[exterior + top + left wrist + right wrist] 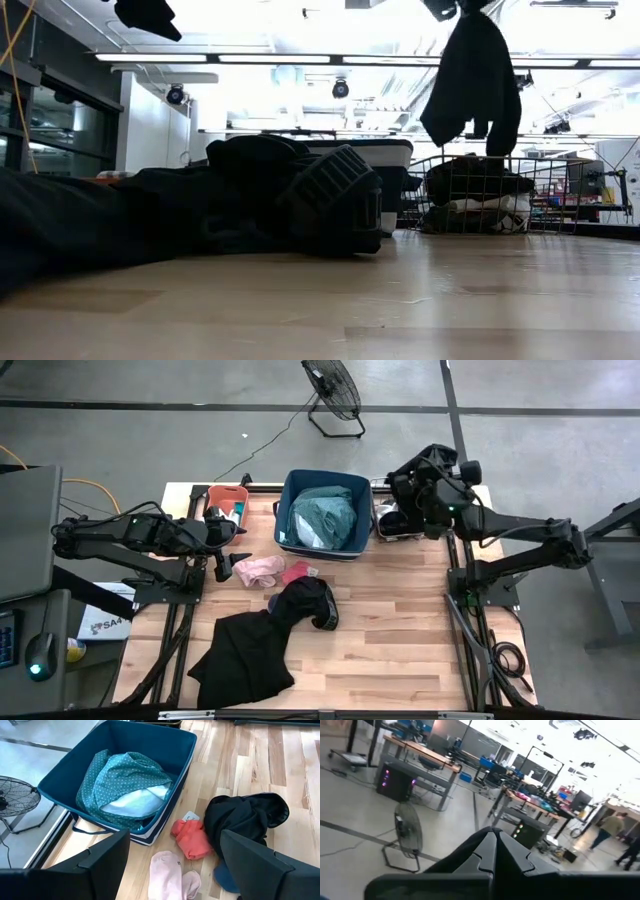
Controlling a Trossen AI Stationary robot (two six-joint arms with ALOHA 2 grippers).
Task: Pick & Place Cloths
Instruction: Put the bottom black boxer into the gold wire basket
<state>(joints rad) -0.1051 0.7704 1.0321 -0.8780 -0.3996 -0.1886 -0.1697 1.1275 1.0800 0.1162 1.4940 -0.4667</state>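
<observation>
- Left gripper (222, 565): empty, jaws spread wide, hovering at the tabletop's (400, 640) left edge, just beside the pink cloth (258, 569).
- Right gripper (415, 495): raised over the wire basket (470, 195); jaws pressed together, pinching a dark garment (472, 80) that hangs limp in the low view.
- Pink cloth: small, thin, loosely bunched. Judged very light; best taken by a pinch at a raised fold near its middle.
- Red cloth (192, 839): small, crumpled, touching the pink piece on one side and the black bundle (245, 820) on the other. Soft, likely to come up alone if gripped at its peak.
- Black bundle: bulky, with a ribbed cuff or band; heavier and liable to drag.
- Large black garment (240, 660): spread at the near left corner; it seems to join the bundle, though the overlap is unclear.
- Navy bin (290, 510): holds a teal dotted shirt (125, 780) over a white piece (135, 800).
</observation>
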